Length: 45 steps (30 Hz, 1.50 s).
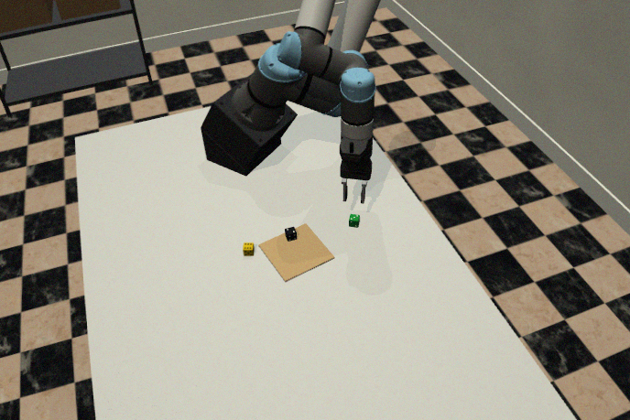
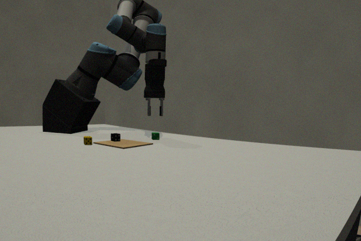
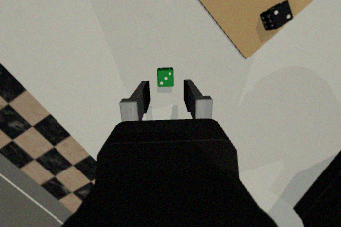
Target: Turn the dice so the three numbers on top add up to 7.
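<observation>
Over the white table (image 1: 203, 334), seen from the top camera, my gripper (image 1: 353, 195) hangs point-down with its fingers apart and nothing between them. At about six o'clock from the fingertips, lower in the picture, the green die (image 1: 353, 220) sits on the bare table, off the mat. The tan mat (image 1: 299, 257) lies flat at about eight o'clock from that die, well apart from it. The black die (image 1: 290, 233) rests on the mat close to its far corner. The yellow die (image 1: 248, 248) sits on the table just beside the mat's corner at nine o'clock, not on it. A shelf rack (image 1: 135, 14) with cardboard boxes stands at the far corner at eleven o'clock.

From the outside camera, my gripper (image 2: 155, 111) hovers clear above the table, upright, and the green die (image 2: 155, 135) lies almost straight below it. The black die (image 2: 115, 137) stands on the mat (image 2: 128, 144), and the yellow die (image 2: 87, 140) lies off the mat at nine o'clock.

Through the wrist camera, my two fingers frame the green die (image 3: 166, 77), which shows three white dots on top. The black die (image 3: 276, 15) lies at two o'clock on the mat (image 3: 238, 1), near its edge.
</observation>
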Each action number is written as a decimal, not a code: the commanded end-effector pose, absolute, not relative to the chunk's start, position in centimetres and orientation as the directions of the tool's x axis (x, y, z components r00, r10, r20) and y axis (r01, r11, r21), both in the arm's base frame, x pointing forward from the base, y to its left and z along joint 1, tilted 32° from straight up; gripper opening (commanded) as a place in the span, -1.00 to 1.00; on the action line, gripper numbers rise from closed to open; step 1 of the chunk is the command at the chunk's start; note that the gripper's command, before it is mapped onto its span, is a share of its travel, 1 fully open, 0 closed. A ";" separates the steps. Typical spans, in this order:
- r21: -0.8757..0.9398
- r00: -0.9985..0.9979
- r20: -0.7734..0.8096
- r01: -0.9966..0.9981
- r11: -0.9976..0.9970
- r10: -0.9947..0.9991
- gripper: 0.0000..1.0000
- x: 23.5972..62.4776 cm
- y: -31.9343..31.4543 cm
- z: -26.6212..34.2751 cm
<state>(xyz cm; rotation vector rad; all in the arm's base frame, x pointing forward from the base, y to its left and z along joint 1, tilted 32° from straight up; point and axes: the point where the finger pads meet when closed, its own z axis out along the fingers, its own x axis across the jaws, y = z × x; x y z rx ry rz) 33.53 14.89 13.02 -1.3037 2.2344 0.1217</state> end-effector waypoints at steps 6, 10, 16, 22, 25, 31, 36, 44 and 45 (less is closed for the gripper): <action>-0.190 -0.382 -0.496 -0.829 0.527 -0.780 0.57 33.6 14.9 13.1; -0.190 -0.382 -0.496 -0.829 0.527 -0.780 0.57 33.6 14.9 13.1; -0.190 -0.382 -0.496 -0.829 0.527 -0.780 0.57 33.6 14.9 13.1; -0.190 -0.382 -0.496 -0.829 0.527 -0.780 0.57 33.6 14.9 13.1; -0.190 -0.382 -0.496 -0.829 0.527 -0.780 0.57 33.6 14.9 13.1; -0.190 -0.382 -0.496 -0.829 0.527 -0.780 0.57 33.6 14.9 13.0; -0.190 -0.382 -0.496 -0.829 0.527 -0.780 0.57 33.7 15.0 12.8; -0.190 -0.382 -0.496 -0.829 0.527 -0.780 0.57 34.0 15.3 12.1; -0.190 -0.382 -0.496 -0.829 0.527 -0.780 0.57 34.1 15.3 12.0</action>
